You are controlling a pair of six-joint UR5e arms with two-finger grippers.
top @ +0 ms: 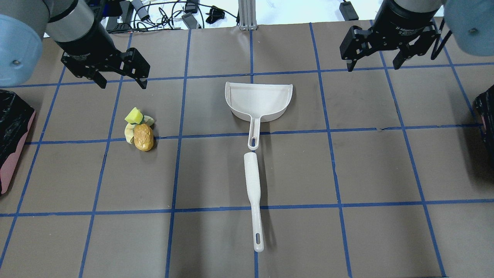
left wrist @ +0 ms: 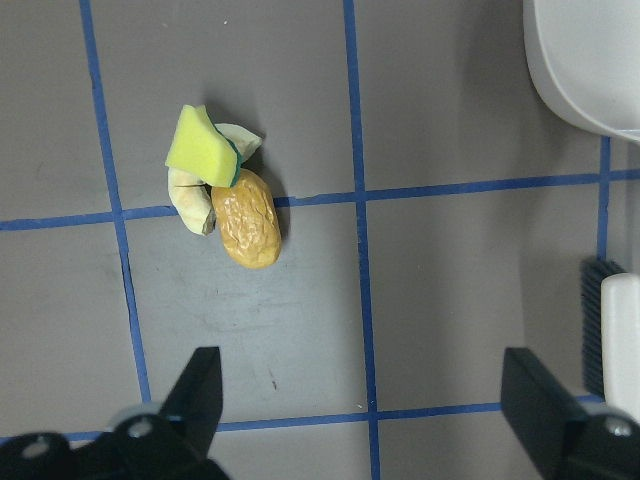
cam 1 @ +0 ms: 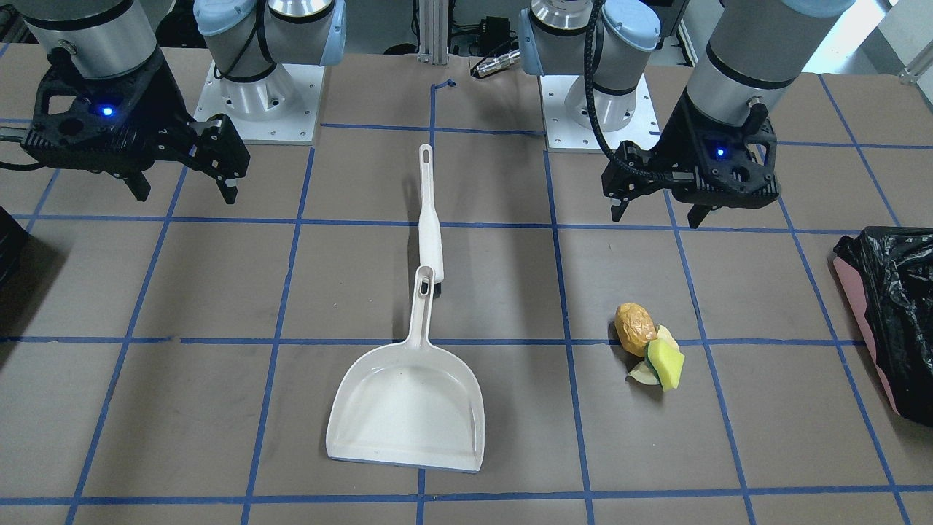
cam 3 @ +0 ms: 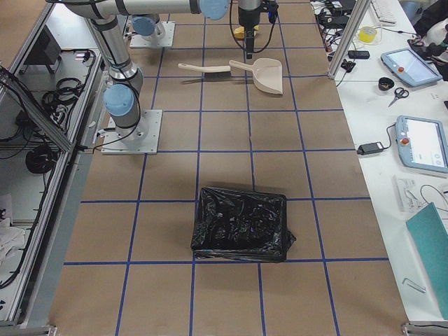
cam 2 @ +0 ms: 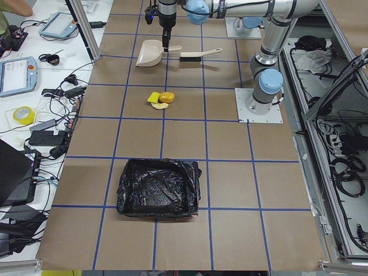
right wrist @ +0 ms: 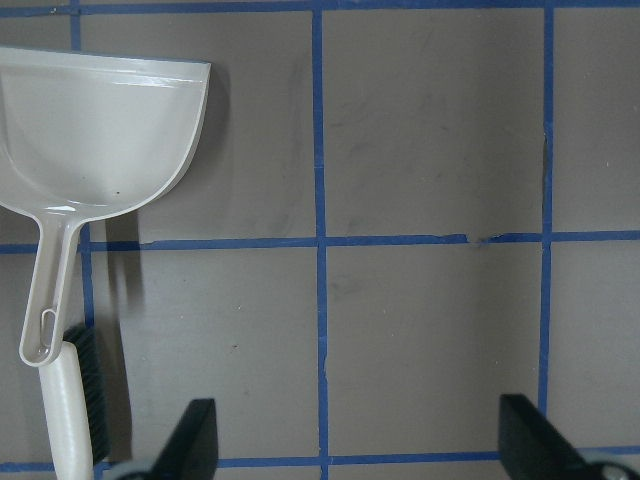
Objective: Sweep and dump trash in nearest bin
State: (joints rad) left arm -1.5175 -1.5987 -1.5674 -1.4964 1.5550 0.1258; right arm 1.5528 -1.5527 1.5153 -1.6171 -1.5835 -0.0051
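Lying heaped, lumpy orange-brown, yellow-green trash [top: 139,131]

open room all round trash [top: 139,133], dustpan [top: 259,101] and bin [top: 12,121] well apart

trash [top: 139,133] left of dustpan [top: 258,98], brush [top: 252,185] at its handle

Bright even light, soft shadows, sharp
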